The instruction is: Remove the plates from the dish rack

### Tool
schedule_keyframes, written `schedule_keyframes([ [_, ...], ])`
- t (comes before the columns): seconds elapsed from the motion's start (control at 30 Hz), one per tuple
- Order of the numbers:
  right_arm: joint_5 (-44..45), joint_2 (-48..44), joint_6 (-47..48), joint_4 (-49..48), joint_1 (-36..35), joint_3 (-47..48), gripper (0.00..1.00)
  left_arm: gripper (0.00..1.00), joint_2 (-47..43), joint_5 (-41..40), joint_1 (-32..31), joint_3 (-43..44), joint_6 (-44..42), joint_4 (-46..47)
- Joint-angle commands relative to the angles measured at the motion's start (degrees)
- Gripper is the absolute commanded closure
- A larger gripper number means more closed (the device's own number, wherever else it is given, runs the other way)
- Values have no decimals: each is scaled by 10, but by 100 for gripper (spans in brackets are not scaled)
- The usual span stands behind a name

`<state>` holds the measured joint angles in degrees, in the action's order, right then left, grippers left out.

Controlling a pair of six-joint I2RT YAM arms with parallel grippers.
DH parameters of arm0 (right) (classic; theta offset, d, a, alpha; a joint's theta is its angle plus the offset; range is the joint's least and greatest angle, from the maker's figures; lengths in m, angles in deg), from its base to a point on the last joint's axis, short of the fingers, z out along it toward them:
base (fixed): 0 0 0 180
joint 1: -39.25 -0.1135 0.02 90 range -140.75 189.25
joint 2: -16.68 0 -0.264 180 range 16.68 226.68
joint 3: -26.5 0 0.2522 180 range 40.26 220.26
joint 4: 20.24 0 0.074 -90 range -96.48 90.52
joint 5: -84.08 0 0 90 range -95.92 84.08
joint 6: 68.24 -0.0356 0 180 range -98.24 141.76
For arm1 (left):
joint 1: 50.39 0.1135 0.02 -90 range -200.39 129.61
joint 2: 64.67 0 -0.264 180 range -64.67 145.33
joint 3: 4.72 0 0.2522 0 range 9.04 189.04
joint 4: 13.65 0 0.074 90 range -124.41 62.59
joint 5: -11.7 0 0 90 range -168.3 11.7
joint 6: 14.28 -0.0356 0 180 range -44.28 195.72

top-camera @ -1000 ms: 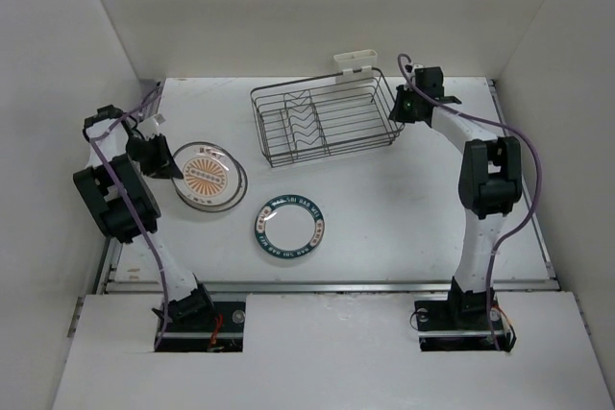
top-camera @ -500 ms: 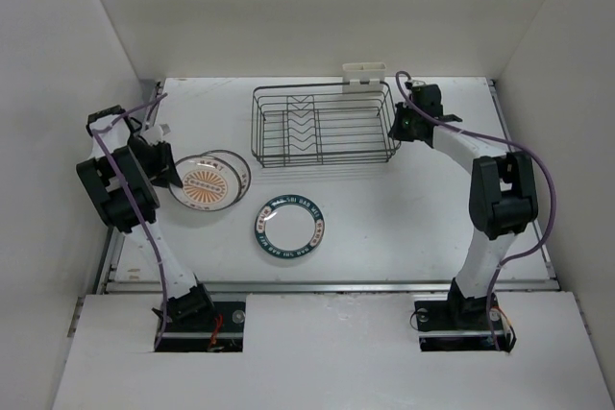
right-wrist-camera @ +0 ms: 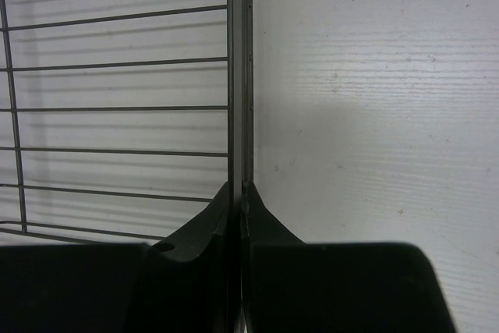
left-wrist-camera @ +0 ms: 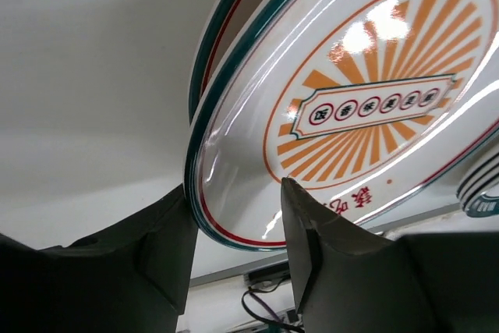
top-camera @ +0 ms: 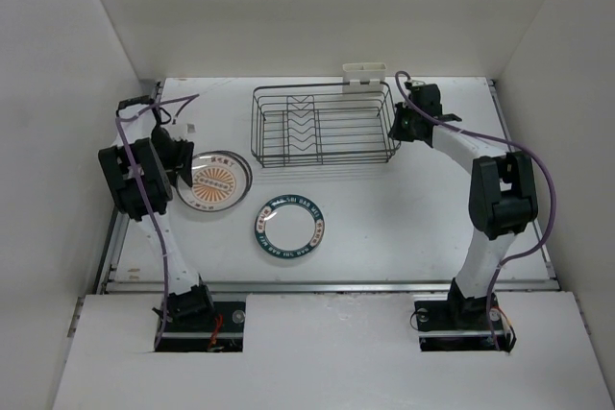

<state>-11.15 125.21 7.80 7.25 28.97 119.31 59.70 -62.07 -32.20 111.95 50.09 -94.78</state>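
Left claw (left-wrist-camera: 234, 189): open, its two dark fingers (left-wrist-camera: 168, 251) spread apart at the left edge of the plate stack; the left wrist view shows the rim of the top plate lying across the gap between them. Whether either finger presses on the rim cannot be told.

Sunburst plate (top-camera: 215, 180): lies flat on the bench (top-camera: 404, 208) at the left side, face up, with an orange ray pattern and a small label of characters at its centre, and thin red and teal lines round its edge.

Second plate (left-wrist-camera: 226, 13): sits under the sunburst plate, with only a strip of its rim showing beyond the top one.

Teal-banded plate (top-camera: 289, 228): rests flat on the bench by itself, nearer the arm bases and to the right of the stack, close to it but apart from it.

Dish rack (top-camera: 322, 127): stands upright at the far middle of the bench, its near left corner almost at the plate stack; divider prongs show inside.

White holder (top-camera: 363, 72): clipped to the rack's far rim, toward its right end.

Right claw (right-wrist-camera: 239, 186): closed on the dish rack, its fingers pinching the top rail of the right end wall, as the right wrist view shows.

Right arm (top-camera: 495, 199): reaches from its base across to the rack's right end.
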Motion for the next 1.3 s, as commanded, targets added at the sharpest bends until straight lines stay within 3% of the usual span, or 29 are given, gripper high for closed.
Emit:
schedule_keyframes([
  [0.0,-6,-3,4,7,-9,30,93,58,3,-31,-20,19,-16,-29],
  [0.1,-11,-3,4,7,-9,30,92,49,-10,-37,-20,19,-10,-18],
  [0.13,-11,-3,4,7,-9,37,92,28,-10,-32,-20,19,-10,-18],
  [0.17,-11,-3,9,7,-9,37,92,25,-18,-32,-20,19,-15,-18],
  [0.4,2,7,20,25,-9,68,92,25,-85,-82,-20,0,7,18],
  [0.47,8,7,20,32,-9,68,88,25,-106,-91,-20,-12,13,25],
  [0.5,8,7,20,32,-9,68,69,25,-128,-96,-20,-12,18,25],
  [0.57,8,-8,25,38,-9,68,41,25,-151,-96,-20,-12,23,30],
  [0.6,14,-15,25,38,-9,68,0,23,-162,-96,-20,-12,30,36],
  [0.8,51,-126,25,55,-9,68,0,16,-267,-120,-20,-24,101,91],
  [0.93,95,-227,15,77,-9,60,0,15,-343,-180,-20,-71,173,154],
  [0.97,108,-249,15,84,-9,54,0,10,-373,-203,-20,-82,194,165],
  [1.1,222,-365,-21,134,-9,-1,0,3,-443,-261,-20,-128,218,209],
  [1.27,267,-536,-56,190,-9,-82,0,1,-469,-291,-20,-128,230,182],
])
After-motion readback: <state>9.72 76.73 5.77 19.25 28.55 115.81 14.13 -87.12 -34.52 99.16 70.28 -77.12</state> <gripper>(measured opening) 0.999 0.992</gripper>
